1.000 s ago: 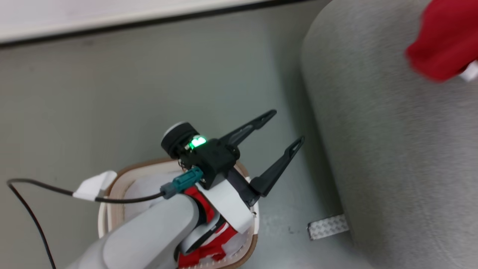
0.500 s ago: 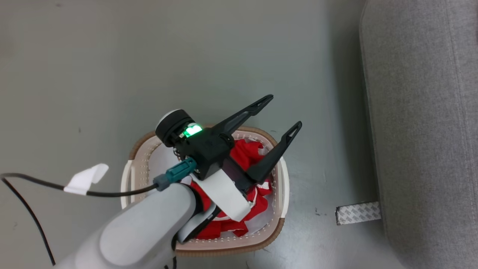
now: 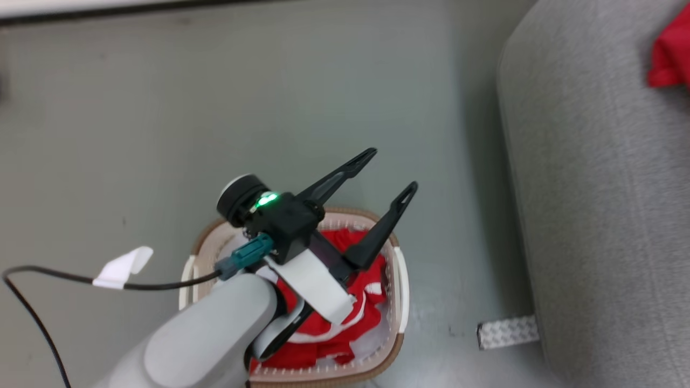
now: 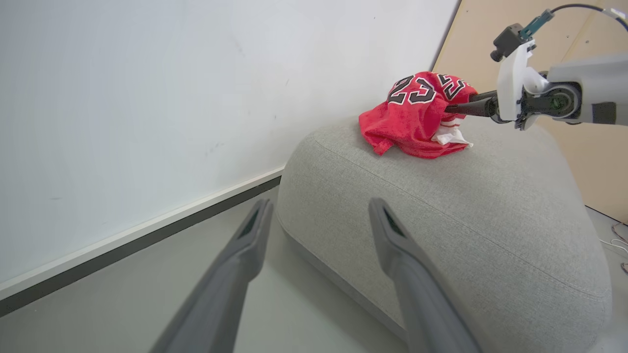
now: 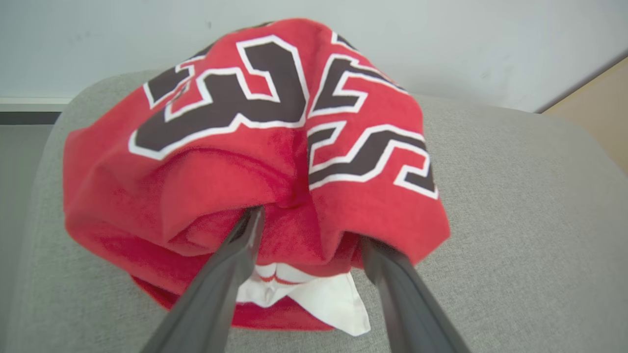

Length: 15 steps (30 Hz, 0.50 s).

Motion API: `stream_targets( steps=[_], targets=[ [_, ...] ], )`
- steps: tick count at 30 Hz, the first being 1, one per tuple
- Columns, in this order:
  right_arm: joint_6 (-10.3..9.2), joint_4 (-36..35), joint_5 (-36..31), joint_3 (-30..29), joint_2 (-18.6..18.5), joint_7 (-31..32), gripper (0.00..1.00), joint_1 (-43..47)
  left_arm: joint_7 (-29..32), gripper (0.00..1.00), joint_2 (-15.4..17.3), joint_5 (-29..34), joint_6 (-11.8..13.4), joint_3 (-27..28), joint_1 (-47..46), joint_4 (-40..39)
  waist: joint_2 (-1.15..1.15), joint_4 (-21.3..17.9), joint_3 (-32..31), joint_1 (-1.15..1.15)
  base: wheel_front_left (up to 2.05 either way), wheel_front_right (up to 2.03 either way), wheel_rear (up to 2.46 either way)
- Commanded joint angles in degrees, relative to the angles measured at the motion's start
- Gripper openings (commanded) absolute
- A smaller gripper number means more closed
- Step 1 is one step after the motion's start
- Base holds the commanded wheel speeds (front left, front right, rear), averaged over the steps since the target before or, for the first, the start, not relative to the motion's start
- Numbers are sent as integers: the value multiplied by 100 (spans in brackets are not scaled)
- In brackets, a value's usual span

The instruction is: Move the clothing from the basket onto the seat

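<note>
My left gripper (image 3: 392, 170) hangs open and empty over the cream basket (image 3: 402, 280), which holds red clothing (image 3: 372, 288) with white trim. A red jersey (image 4: 417, 113) with a black-and-white 23 lies bunched on the grey seat (image 4: 466, 206), and a bit of it shows at the head view's top right (image 3: 671, 54). The right gripper (image 5: 309, 230) stands open at the jersey (image 5: 274, 122), its fingertips tucked under the folds. It reaches in from the right in the left wrist view (image 4: 463, 107). The left gripper (image 4: 321, 215) points toward the seat.
Grey floor lies between basket and seat (image 3: 604, 215). A patterned tape strip (image 3: 506, 331) sits on the floor by the seat's base. A black cable with a white tag (image 3: 121, 267) trails left. A white wall with dark baseboard (image 4: 147, 235) stands behind; a tan panel (image 4: 603, 162) at right.
The head camera has swung, shifting the whole picture. The left gripper stays open over the basket. The right gripper's jaws have spread, and the jersey now rests on the seat.
</note>
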Motion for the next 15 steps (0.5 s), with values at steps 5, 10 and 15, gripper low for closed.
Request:
stream_targets(
  steps=[5,10,15],
  targets=[
    [-12,-166,193,485,-83,222,100,321,-176,100,101,-254,154,196,464,161,0,-92,-1061,-1,0,0,0],
    [-12,-687,367,846,-309,73,100,599,-248,100,244,-479,346,464,923,189,0,-54,-1828,-1,0,0,0],
    [-12,-1439,638,932,-341,-191,100,950,-292,100,417,-635,629,851,1386,74,0,88,-2460,-1,0,0,0]
  ],
)
